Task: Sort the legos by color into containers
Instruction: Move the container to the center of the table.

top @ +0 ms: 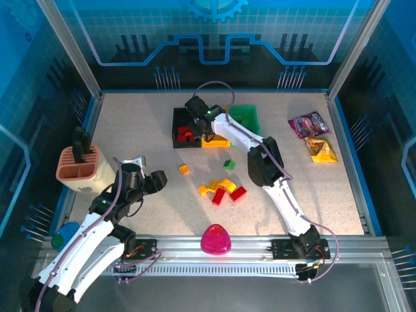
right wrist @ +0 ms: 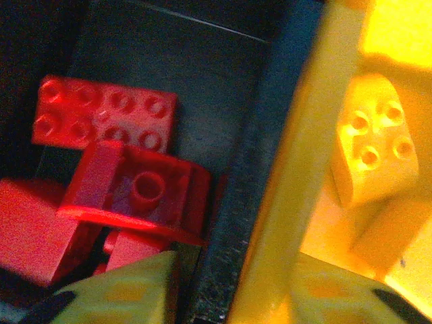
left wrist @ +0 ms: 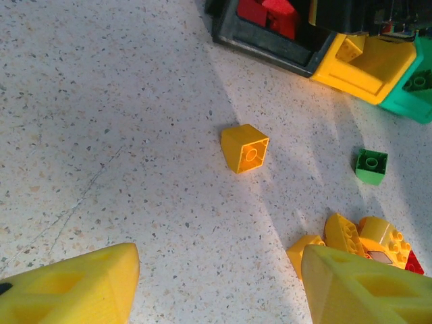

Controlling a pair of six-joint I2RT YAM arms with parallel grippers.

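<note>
left tool (left wrist: 219, 277): jaws half open, empty, hovering above the speckled tabletop (left wrist: 101, 135)
target: small yellow square plastic brick (left wrist: 245, 147), alone on the tabletop, tipped with its hollow underside showing
bearing: straight ahead of the left tool, almost in line with its gap; square, so no long axis
nearer arm: left
right tool (right wrist: 233, 287): above the shared walls of the black rectangular plastic bin (right wrist: 202, 101) and the yellow rectangular plastic bin (left wrist: 358, 74), tips apart, holding nothing
</note>
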